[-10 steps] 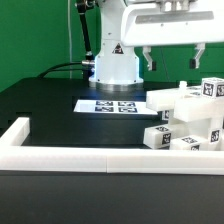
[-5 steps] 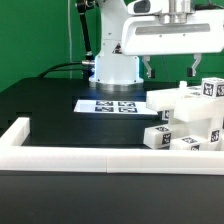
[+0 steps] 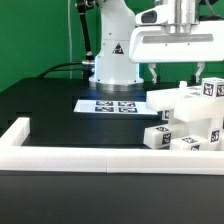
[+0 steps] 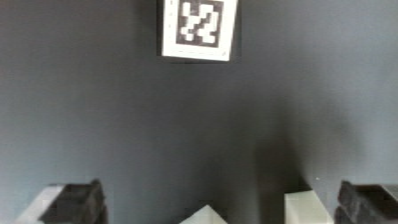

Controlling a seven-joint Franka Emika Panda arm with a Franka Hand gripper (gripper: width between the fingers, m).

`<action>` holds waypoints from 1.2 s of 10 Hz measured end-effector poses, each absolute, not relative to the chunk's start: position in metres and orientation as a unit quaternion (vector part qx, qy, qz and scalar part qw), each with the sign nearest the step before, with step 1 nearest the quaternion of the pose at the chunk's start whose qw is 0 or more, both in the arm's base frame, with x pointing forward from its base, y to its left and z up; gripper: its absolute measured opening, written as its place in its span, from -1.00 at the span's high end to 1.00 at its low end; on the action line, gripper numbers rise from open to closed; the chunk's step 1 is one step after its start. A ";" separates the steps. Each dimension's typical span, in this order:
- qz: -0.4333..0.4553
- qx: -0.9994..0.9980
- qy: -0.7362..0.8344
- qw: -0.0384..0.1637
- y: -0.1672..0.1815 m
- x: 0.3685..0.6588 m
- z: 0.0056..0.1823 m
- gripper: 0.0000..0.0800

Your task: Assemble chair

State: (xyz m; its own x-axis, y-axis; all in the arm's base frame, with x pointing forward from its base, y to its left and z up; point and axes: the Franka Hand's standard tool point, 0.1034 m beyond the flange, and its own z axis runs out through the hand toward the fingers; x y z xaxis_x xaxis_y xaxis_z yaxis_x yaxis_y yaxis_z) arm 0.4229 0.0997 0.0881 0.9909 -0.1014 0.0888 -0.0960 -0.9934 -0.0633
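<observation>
Chair [image 3: 188, 118], a chunky white blocky plastic structure of flat panels and square bars carrying small black-and-white square tags, stands on the black table [image 3: 50, 105] at the exterior view's right, just inside the long low white border rail [image 3: 100, 157]. Its pieces are stacked in steps, rising toward the exterior view's right, where the frame cuts it off. A flat panel at its upper part runs lengthwise across the view, its near end pointing toward the exterior view's left and reaching toward the marker board [image 3: 112, 105], a thin flat white sheet of printed tags lying on the table in front of the robot's white base [image 3: 115, 65].

Above the chair hangs the white two-finger gripper [image 3: 175, 72], its dark-tipped fingers spread wide apart with nothing between them, clear of the chair's top. In the wrist view the two fingertips [image 4: 71, 203] show at the edges over dark table, with one tag of the marker board [image 4: 199, 30] beyond.
</observation>
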 end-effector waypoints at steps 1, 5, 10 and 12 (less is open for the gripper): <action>-0.046 -0.997 0.050 0.029 0.099 0.423 0.088 -0.62; -0.059 -0.997 0.050 0.024 0.099 0.409 0.079 -0.62; -0.057 -0.998 0.030 0.008 0.101 0.384 0.054 -0.62; -0.058 -0.998 0.030 0.008 0.101 0.385 0.054 -0.62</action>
State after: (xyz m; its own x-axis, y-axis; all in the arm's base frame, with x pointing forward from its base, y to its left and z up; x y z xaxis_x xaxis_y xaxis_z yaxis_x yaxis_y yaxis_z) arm 0.3845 0.1014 0.0539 0.9916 -0.0600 0.1143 -0.0582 -0.9981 -0.0195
